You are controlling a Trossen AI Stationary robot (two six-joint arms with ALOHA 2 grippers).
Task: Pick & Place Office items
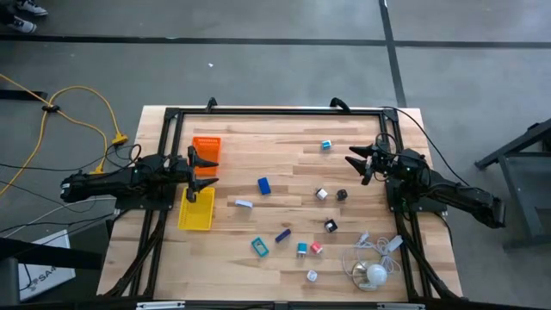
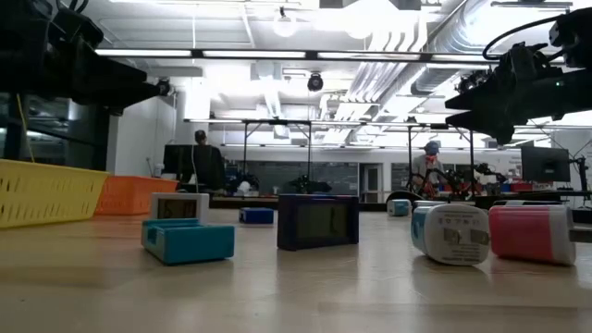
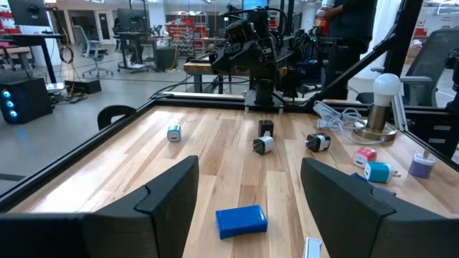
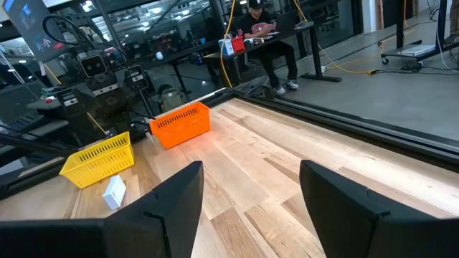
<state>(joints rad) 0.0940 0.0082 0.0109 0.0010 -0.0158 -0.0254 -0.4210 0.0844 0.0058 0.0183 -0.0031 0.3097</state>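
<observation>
Left gripper [image 1: 209, 170] hovers with its fingers spread wide and holding nothing, above the left side of your desk [image 1: 284, 138], between the orange tray [image 1: 207, 148] and the yellow tray [image 1: 197, 209]. Your right gripper [image 1: 357, 160] waits opposite, near the right edge, also parted and holding nothing. About 12 small office items lie scattered across the middle and near side of the desk, all apart from both grippers. Closest to your left gripper are a flat blue block [image 1: 264, 184] and a pale block [image 1: 244, 204]. These items look light, rigid and smooth, so they may skid if you nudge them. Take the blue block across its narrow width, squarely, with the fingers low against the wood. A white cable bundle [image 1: 379, 254] sits near the right front corner.
</observation>
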